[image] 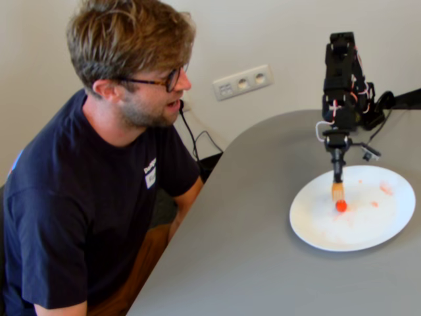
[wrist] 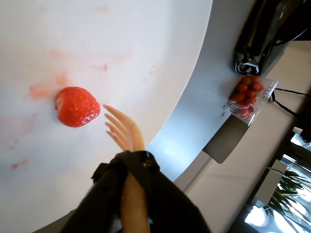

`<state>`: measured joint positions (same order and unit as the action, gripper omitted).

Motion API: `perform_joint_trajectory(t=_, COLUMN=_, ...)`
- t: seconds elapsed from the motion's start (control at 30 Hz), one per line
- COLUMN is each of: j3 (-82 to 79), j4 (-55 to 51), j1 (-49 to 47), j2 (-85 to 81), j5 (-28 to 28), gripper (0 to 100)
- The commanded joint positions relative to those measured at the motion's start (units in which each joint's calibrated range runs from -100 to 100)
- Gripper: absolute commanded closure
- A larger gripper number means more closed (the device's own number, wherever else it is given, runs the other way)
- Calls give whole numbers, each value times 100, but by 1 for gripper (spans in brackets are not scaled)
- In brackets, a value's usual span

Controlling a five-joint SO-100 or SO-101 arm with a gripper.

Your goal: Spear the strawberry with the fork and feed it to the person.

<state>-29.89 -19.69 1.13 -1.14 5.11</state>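
A red strawberry (image: 341, 206) lies on a white plate (image: 355, 230) smeared with red juice. A pale wooden fork (image: 337, 191) points down from my gripper (image: 337, 158), its tines just above the berry. In the wrist view the fork (wrist: 125, 133) has its tines right beside the strawberry (wrist: 77, 107), with a small gap and not stuck in it. My gripper (wrist: 129, 179) is shut on the fork's handle, which is wrapped in black. The person (image: 131, 79), in glasses and a dark T-shirt, sits at the left of the fixed view facing the table.
The plate (wrist: 121, 48) sits near the right end of the grey table (image: 250, 250). A clear box of strawberries (wrist: 248, 94) stands beyond the plate in the wrist view. A wall socket (image: 242, 81) and a black cable (image: 197, 141) are behind the table.
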Motion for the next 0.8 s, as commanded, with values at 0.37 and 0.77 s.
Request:
perform_joint_trajectory(t=0.37, j3=-681, j4=-7, j1=-54, j2=-111, j5=24, gripper=99)
perform_joint_trajectory(t=0.77, j3=-1141, j4=-485, j1=-31, j2=-263, j5=29, gripper=99)
